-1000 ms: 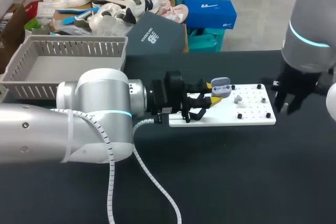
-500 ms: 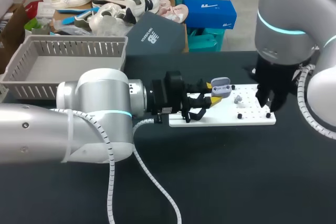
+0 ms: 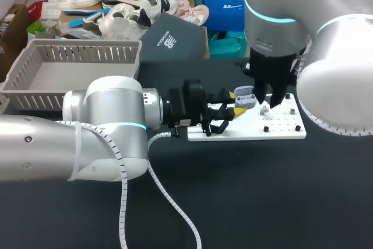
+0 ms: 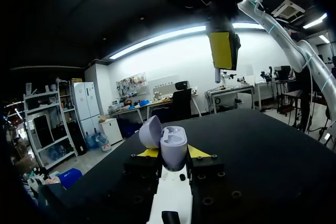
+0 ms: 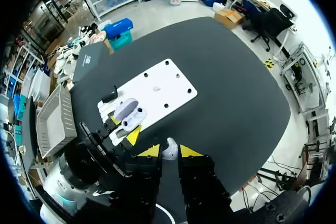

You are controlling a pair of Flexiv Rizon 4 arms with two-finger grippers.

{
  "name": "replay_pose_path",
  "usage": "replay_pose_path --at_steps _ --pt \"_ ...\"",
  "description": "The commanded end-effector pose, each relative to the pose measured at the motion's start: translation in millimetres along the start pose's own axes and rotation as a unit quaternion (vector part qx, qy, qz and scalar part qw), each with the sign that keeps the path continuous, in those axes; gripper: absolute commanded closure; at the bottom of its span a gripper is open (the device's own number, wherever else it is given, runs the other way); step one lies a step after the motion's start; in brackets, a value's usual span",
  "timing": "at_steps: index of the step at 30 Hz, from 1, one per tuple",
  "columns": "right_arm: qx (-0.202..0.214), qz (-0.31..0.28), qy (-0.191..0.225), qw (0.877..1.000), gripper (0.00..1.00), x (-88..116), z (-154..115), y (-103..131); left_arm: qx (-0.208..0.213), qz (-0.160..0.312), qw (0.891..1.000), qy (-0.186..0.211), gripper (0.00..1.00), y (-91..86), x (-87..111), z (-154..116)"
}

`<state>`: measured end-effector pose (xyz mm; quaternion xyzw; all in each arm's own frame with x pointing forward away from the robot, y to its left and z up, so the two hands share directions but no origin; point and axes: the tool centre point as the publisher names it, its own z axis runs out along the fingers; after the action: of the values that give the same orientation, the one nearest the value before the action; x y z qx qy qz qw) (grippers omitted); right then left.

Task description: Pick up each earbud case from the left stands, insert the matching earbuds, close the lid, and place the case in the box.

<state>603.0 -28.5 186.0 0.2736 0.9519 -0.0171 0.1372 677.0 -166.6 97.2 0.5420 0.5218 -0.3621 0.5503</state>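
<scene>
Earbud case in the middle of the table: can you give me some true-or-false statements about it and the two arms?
1. The earbud case has its lid open. True.
2. The left fingers clasp the case from both sides. True.
3. The right fingers hold nothing. False: a small earbud sits between them.
4. The case lies in the grey basket. False: the left fingers hold it above the middle of the white board.
</scene>
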Motion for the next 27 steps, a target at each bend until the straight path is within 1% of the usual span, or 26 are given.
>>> replay_pose_path --at_steps 1,6,12,19,27 --pt "0.026 -0.008 0.005 1.000 1.00 -8 7 19 -0.004 0.001 1.000 -0.001 1.00 -1.3 0.7 1" --pt "0.024 -0.011 0.006 1.000 1.00 -17 14 30 -0.004 0.001 1.000 -0.001 1.00 -1.3 0.7 1" --pt "0.018 -0.019 0.014 1.000 1.00 -20 24 40 -0.004 0.001 1.000 -0.001 1.00 -1.3 0.7 1" --pt "0.017 -0.021 0.012 1.000 1.00 -22 25 44 -0.004 0.001 1.000 -0.001 1.00 -1.3 0.7 1" --pt "0.013 -0.009 0.008 1.000 1.00 -21 28 47 -0.004 0.001 1.000 -0.001 1.00 -1.3 0.7 1"
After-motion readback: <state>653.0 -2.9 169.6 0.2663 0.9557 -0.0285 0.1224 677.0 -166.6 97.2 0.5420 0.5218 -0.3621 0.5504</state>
